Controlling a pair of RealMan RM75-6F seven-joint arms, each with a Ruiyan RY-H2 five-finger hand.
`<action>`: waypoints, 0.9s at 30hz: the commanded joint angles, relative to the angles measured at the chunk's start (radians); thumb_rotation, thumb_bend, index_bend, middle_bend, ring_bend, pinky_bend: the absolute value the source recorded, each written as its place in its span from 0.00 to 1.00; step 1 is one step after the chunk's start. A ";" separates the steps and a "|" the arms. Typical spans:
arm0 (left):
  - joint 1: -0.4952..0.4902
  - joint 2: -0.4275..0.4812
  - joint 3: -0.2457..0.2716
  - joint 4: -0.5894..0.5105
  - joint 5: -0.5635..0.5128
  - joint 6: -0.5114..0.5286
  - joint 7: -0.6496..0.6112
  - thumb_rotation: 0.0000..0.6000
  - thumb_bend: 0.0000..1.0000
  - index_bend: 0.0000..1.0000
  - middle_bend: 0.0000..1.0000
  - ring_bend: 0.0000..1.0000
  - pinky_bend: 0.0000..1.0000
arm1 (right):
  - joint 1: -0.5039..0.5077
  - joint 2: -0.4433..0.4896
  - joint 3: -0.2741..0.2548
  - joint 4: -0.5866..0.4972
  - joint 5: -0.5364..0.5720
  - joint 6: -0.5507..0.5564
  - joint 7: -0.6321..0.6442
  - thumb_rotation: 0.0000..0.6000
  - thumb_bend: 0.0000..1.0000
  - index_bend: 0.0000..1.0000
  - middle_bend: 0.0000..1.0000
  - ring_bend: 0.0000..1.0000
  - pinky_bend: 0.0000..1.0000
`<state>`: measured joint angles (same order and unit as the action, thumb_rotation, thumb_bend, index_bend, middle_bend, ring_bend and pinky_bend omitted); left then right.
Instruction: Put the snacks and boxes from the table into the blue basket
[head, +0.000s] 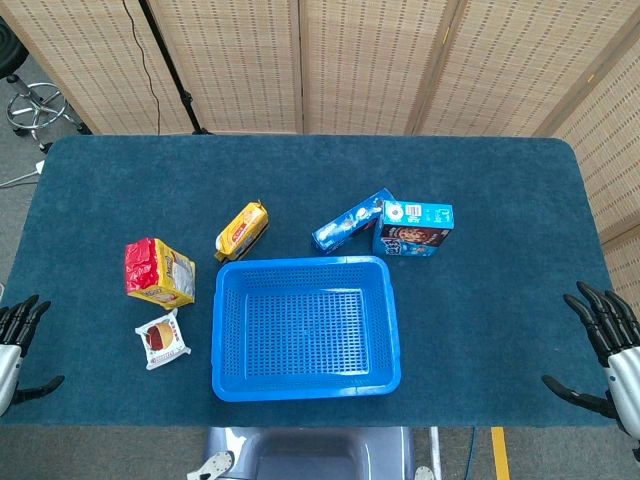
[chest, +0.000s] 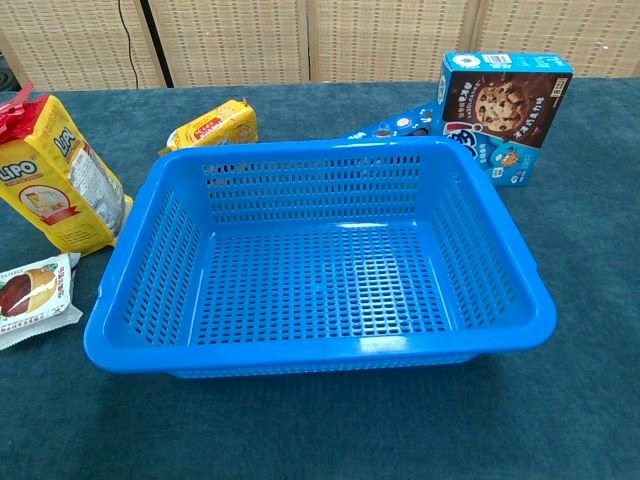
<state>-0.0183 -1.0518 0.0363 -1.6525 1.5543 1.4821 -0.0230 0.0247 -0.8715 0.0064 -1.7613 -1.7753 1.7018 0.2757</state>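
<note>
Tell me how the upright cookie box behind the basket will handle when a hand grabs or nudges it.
The cookie box stands upright on a narrow edge, so a nudge near its top would probably tip it. Its flat cardboard faces look stiff, so it should hold shape under the fingers, though a hard squeeze might dent it. The blue packet looks to lean against it and may shift when it's lifted.

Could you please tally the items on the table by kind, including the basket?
Cookie boxes: 1, standing blue cookie box
Snack packets: 4, blue, yellow, red-and-yellow, small white
Baskets: 1, empty blue basket
Total: 6
</note>
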 joint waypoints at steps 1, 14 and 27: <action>-0.006 -0.002 0.003 0.004 0.003 -0.012 -0.002 1.00 0.06 0.00 0.00 0.00 0.00 | 0.000 0.000 -0.001 -0.001 -0.002 0.000 -0.001 1.00 0.00 0.00 0.00 0.00 0.00; -0.155 -0.121 0.013 0.042 -0.043 -0.316 -0.094 1.00 0.06 0.00 0.00 0.00 0.00 | 0.000 0.011 -0.001 0.000 0.001 0.002 0.029 1.00 0.00 0.00 0.00 0.00 0.00; -0.258 -0.242 -0.030 0.073 -0.139 -0.476 -0.184 1.00 0.06 0.00 0.00 0.00 0.00 | 0.003 0.014 0.001 0.000 0.007 -0.004 0.035 1.00 0.00 0.00 0.00 0.00 0.00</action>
<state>-0.2654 -1.2822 0.0140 -1.5847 1.4276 1.0182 -0.1986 0.0282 -0.8574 0.0070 -1.7618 -1.7681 1.6980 0.3112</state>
